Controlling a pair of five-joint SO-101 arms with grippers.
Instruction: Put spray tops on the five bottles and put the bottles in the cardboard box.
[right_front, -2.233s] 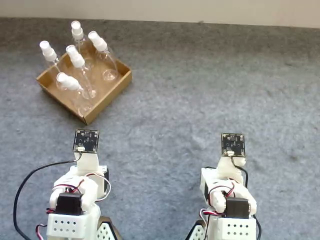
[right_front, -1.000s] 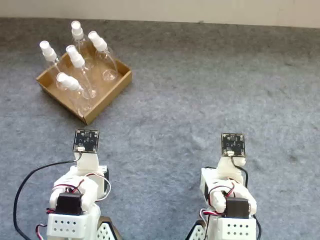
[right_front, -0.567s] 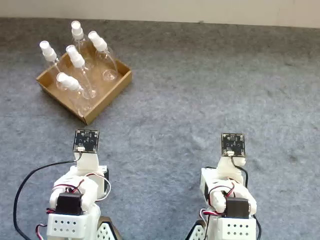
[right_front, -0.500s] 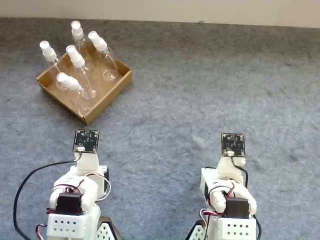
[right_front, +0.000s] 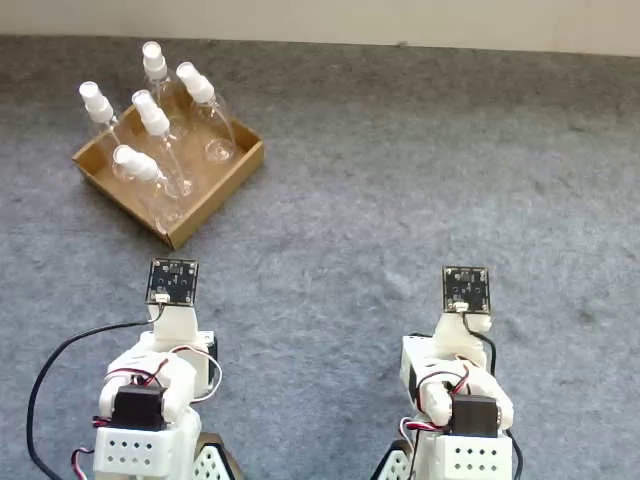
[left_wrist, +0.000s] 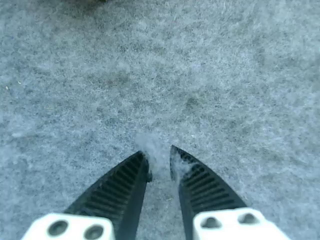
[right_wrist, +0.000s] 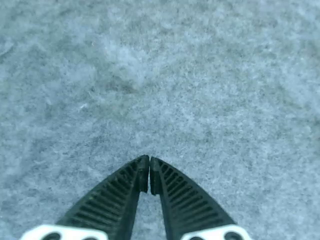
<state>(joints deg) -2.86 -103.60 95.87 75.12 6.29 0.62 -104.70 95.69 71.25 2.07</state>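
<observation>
All five clear plastic bottles (right_front: 213, 128) stand inside the shallow brown cardboard box (right_front: 220, 192), each with a white spray top (right_front: 151, 113) on its neck, so the task looks finished as things lie.

The risk that remains is to what is already packed. The bottles rise well above the low wall of the box and stand close together, some touching. They look light and top-heavy, so a knock to the box or to one bottle could tip several, or send one over the wall onto the grey felt-covered bench (right_front: 420, 170). The likeliest cause would be an arm swinging out toward the box again for no need. Whether every top is seated tight on its neck cannot be told from here. A loose one could come off if the box were lifted or shaken.

Both arms sit folded, well apart from the box on its near side. The left arm (right_front: 160, 370) is closer to it and the right arm (right_front: 455, 385) farther off to the side. The left claw (left_wrist: 159, 161) hangs over bare felt, its jaws a narrow gap apart and holding nothing. The right claw (right_wrist: 149, 173) is over bare felt too, its tips closed together and empty.

Against the earlier frames nothing differs: box, bottles and both arms are exactly where they were, with no sign of motion.
</observation>
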